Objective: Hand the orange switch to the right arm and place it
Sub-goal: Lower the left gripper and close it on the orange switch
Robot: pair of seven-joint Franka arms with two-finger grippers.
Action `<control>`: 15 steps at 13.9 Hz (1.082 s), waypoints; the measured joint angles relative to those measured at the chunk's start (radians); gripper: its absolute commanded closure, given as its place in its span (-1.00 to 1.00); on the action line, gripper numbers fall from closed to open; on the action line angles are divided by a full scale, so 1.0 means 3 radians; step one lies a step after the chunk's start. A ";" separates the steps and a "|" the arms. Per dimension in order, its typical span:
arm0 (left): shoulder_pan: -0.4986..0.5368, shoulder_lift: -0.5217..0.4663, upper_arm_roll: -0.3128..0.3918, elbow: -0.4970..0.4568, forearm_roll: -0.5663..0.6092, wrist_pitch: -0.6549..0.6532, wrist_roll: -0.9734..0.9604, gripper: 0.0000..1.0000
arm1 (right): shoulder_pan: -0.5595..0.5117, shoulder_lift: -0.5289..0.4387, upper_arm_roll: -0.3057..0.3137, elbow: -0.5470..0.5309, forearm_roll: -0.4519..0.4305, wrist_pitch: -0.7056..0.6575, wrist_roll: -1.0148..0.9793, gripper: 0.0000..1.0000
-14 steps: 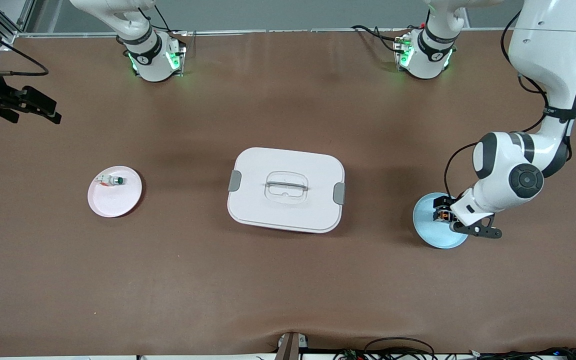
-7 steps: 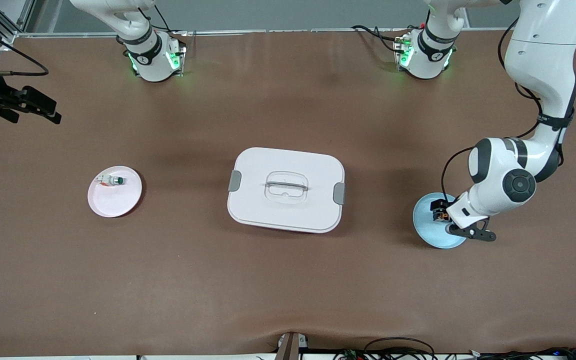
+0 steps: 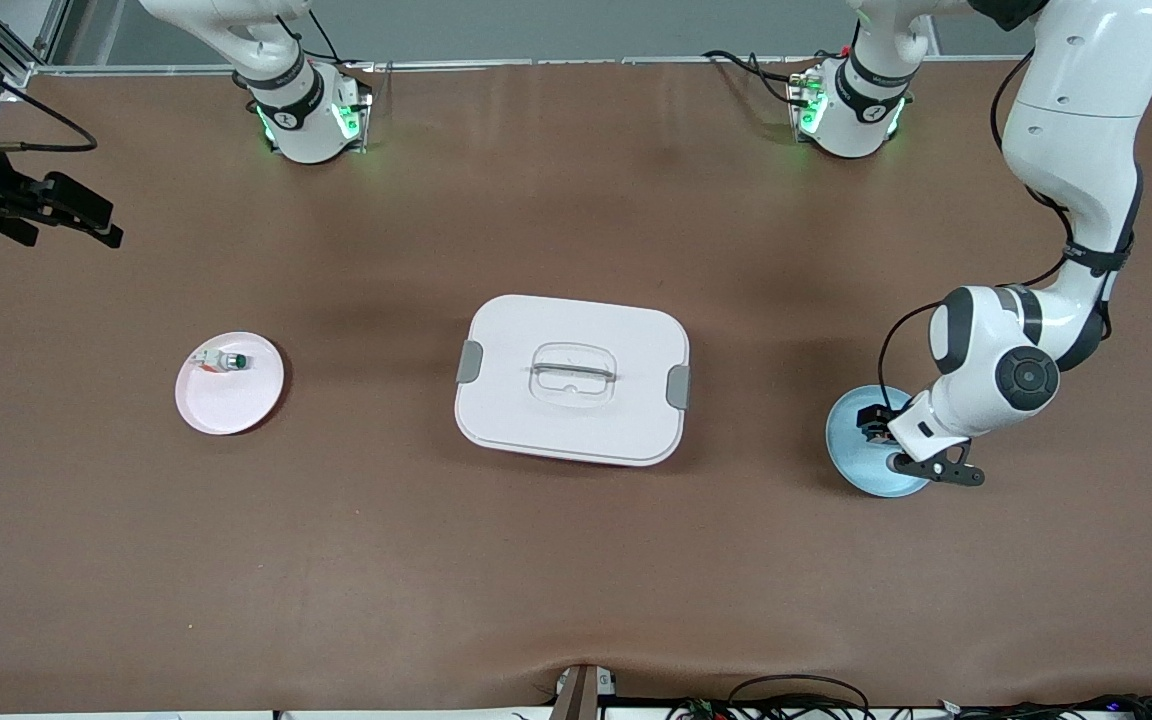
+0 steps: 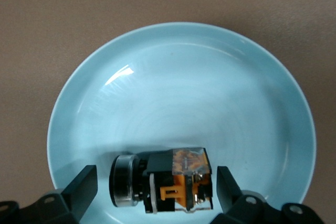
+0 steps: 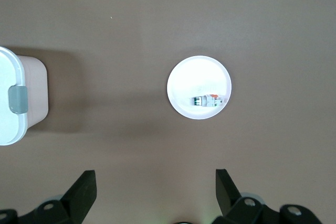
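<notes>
The orange switch (image 4: 168,179), a small black box with an orange middle and a silver round end, lies on its side on the light blue plate (image 4: 184,77) at the left arm's end of the table. My left gripper (image 4: 155,182) is open and down at the plate, with one finger on each side of the switch and a small gap at each. In the front view the left gripper (image 3: 878,428) is over the plate (image 3: 851,458) and the wrist hides most of the switch. My right gripper (image 5: 155,182) is open and empty, high above the table.
A white lidded box (image 3: 572,380) with grey clips stands mid-table. A pink plate (image 3: 229,400) toward the right arm's end holds a small white part with a green knob (image 3: 224,361); both also show in the right wrist view (image 5: 199,85).
The left arm has come down a little toward the plate, and its wrist now covers more of the switch in the front view. Nothing else has moved.
</notes>
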 measured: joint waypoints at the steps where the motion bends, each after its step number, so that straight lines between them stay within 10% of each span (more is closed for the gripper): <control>1: 0.0006 0.0012 0.0000 0.0000 0.0000 0.0013 0.0000 -1.00 | 0.0000 0.0000 0.0000 0.0000 0.0000 0.0000 0.0000 -1.00; 7: 0.0003 0.0023 -0.0004 0.0000 0.0000 0.0025 0.0000 -1.00 | 0.0000 0.0000 0.0000 0.0000 0.0000 0.0000 0.0000 -1.00; 12: -0.0001 0.0022 -0.0005 0.0000 0.0000 0.0027 -0.0003 0.38 | 0.0000 0.0000 0.0000 -0.0001 0.0000 -0.0002 0.0000 -1.00; 15: -0.0003 0.0022 -0.0007 0.0003 0.0000 0.0028 -0.0103 0.57 | 0.0000 0.0000 0.0000 -0.0003 0.0000 -0.0002 0.0000 -1.00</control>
